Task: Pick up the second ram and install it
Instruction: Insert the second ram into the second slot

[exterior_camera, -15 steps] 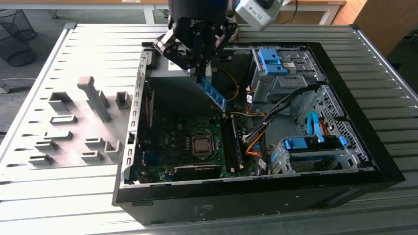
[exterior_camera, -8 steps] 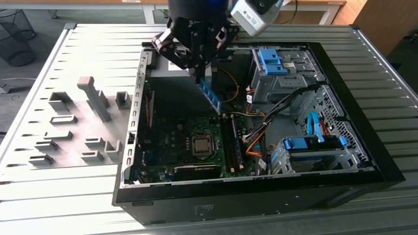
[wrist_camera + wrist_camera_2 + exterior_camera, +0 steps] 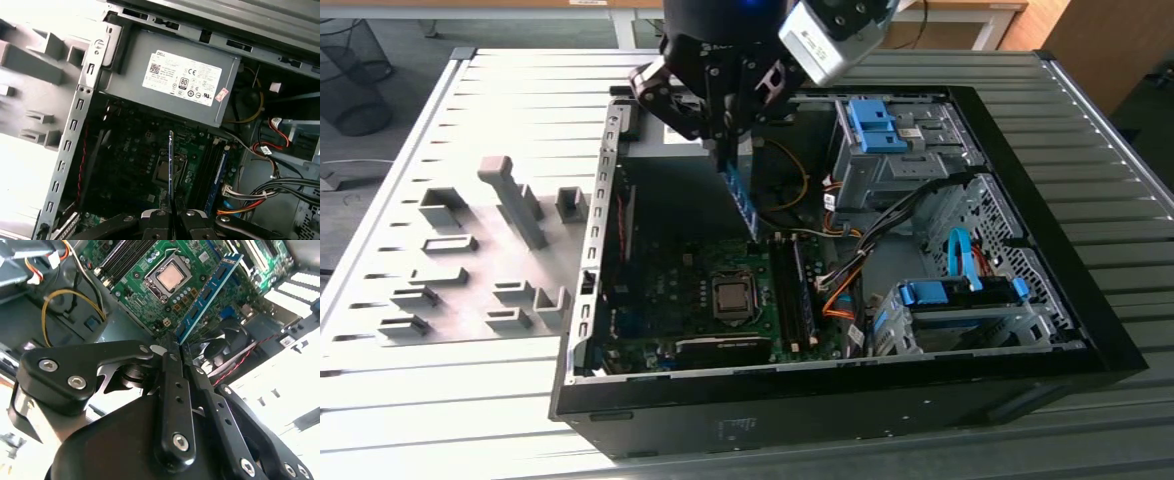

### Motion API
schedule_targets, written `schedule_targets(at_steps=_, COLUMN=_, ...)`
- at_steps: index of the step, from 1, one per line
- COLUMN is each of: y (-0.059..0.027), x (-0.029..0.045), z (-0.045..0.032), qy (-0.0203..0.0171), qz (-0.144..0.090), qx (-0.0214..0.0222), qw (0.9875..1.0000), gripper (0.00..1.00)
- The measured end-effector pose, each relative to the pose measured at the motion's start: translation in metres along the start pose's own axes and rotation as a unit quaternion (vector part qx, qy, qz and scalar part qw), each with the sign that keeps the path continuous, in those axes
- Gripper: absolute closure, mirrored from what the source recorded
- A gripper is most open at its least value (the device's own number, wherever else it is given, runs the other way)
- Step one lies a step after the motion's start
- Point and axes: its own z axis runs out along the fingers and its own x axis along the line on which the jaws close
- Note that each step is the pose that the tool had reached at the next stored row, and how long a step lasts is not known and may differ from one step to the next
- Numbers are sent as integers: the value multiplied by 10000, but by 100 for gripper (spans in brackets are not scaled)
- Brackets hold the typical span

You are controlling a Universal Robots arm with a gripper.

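Jaws: the gripper (image 3: 172, 347) is clamped on one end of the second ram (image 3: 207, 295); its two black fingers (image 3: 172, 390) meet on the board's edge.
Second ram: long thin blue board with a row of black chips, held in the air over the motherboard (image 3: 720, 300), its free end pointing down toward the CPU socket (image 3: 170, 276). In the first wrist view it is edge-on, a thin dark line (image 3: 171, 165).
Hidden: gripped end covered by the fingers; label not made out.
Slots: black memory slots (image 3: 787, 290) lie just beside the CPU socket; one blue stick (image 3: 220, 175) already sits there.
Room: case (image 3: 1067, 330) open on top; bundled cables (image 3: 834, 290) crowd the slots' far side.
Beyond: power supply (image 3: 175, 85) at the case's end; grey holder blocks (image 3: 507, 215) on the worktop (image 3: 454, 390) outside the case wall.
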Motion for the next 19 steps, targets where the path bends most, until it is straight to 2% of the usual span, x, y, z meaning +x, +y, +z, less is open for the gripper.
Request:
schedule_targets(at_steps=3, y=0, x=0, z=6, qy=1, qz=270, qx=-3, qw=9996, gripper=86)
schedule_targets(at_steps=6, y=0, x=0, z=12, qy=2, qz=548, qx=-6, qw=9985, gripper=86)
schedule_targets(at_steps=9, y=0, x=0, z=19, qy=3, qz=814, qx=-9, qw=9967, gripper=86)
schedule_targets(at_steps=15, y=0, x=0, z=35, qy=6, qz=1330, qx=-12, qw=9911, gripper=86)
schedule_targets(at_steps=16, y=0, x=0, z=35, qy=6, qz=1369, qx=-12, qw=9906, gripper=86)
schedule_targets(at_steps=19, y=0, x=0, z=36, qy=6, qz=1383, qx=-12, qw=9904, gripper=86)
